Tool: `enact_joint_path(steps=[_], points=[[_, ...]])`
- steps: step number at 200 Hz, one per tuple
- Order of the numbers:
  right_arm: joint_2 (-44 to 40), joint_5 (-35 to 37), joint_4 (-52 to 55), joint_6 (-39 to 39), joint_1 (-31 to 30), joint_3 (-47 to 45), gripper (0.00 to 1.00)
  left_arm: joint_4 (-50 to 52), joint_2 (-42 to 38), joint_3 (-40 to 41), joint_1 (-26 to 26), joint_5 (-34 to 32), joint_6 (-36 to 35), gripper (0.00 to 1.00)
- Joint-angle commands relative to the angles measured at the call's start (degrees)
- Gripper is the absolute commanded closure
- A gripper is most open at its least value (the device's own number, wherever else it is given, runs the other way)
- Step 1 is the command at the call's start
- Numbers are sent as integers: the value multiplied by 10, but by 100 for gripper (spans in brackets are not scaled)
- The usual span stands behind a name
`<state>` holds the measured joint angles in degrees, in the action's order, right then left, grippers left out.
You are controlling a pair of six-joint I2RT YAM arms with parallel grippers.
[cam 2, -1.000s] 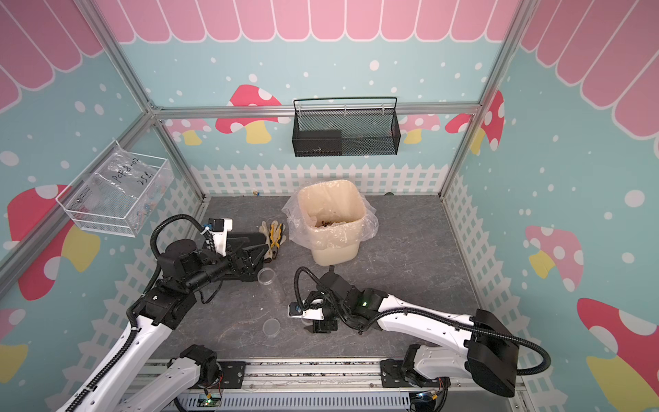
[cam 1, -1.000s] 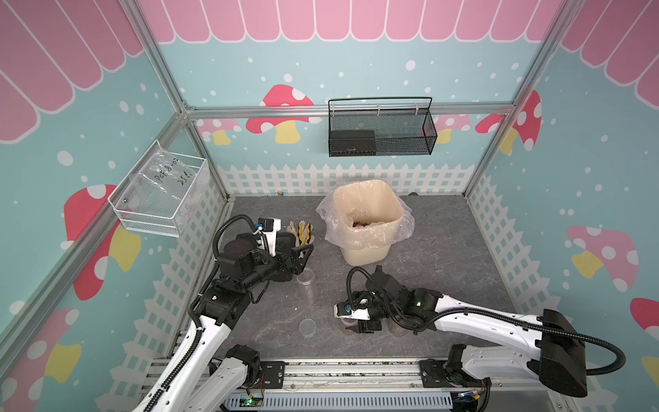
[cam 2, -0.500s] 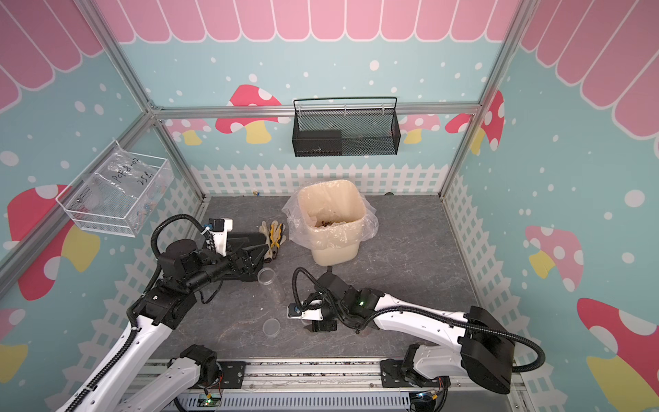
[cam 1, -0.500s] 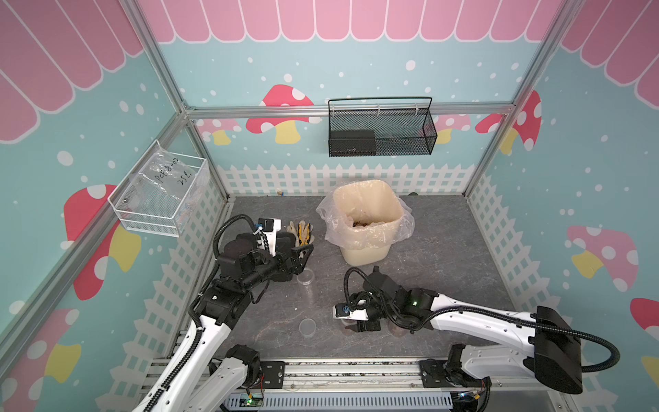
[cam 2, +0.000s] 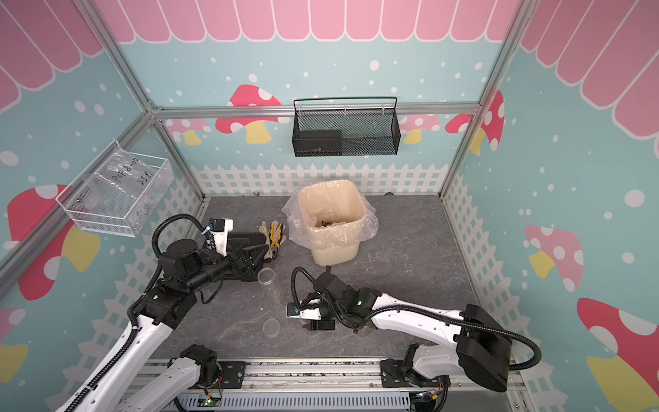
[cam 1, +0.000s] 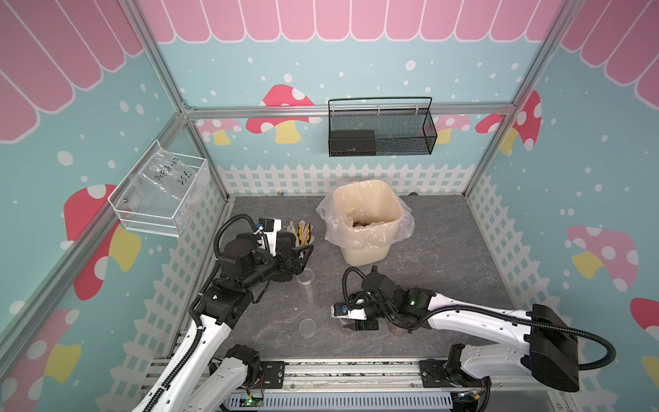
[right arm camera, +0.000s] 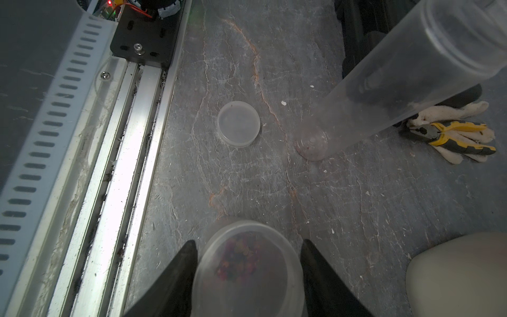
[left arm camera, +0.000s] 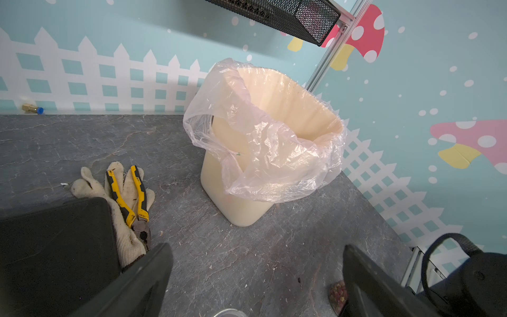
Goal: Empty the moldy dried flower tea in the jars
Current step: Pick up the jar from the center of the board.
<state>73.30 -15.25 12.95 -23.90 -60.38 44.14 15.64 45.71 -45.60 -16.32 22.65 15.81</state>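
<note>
Tea sits in a lidded jar on the tabletop, at 6 o'clock from the bin. Your right pincer straddles that jar; you cannot tell whether it is clenched. Your left pincer hangs released beside an empty jar, at 10 o'clock from the lidded one.

Pliers lie on glove, left of bin seemingly holding tea.
</note>
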Motion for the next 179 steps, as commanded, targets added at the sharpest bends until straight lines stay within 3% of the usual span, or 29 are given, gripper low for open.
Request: enact_joint_path(steps=[1, 61, 79, 157, 179], points=[[17, -1, 14, 0, 5, 7, 43, 9, 0, 6, -1, -5, -12, 1], [29, -3, 14, 16, 14, 18, 30, 9, 0, 7, -1, -5, -11, 1], [32, -7, 13, 17, 16, 20, 30, 9, -1, 7, -1, -5, -11, 1], [32, -32, 6, 16, 20, 24, 50, 10, -4, 9, -1, -8, -11, 1], [23, -37, 3, 20, 22, 28, 63, 10, -5, 9, -1, -9, -11, 1]])
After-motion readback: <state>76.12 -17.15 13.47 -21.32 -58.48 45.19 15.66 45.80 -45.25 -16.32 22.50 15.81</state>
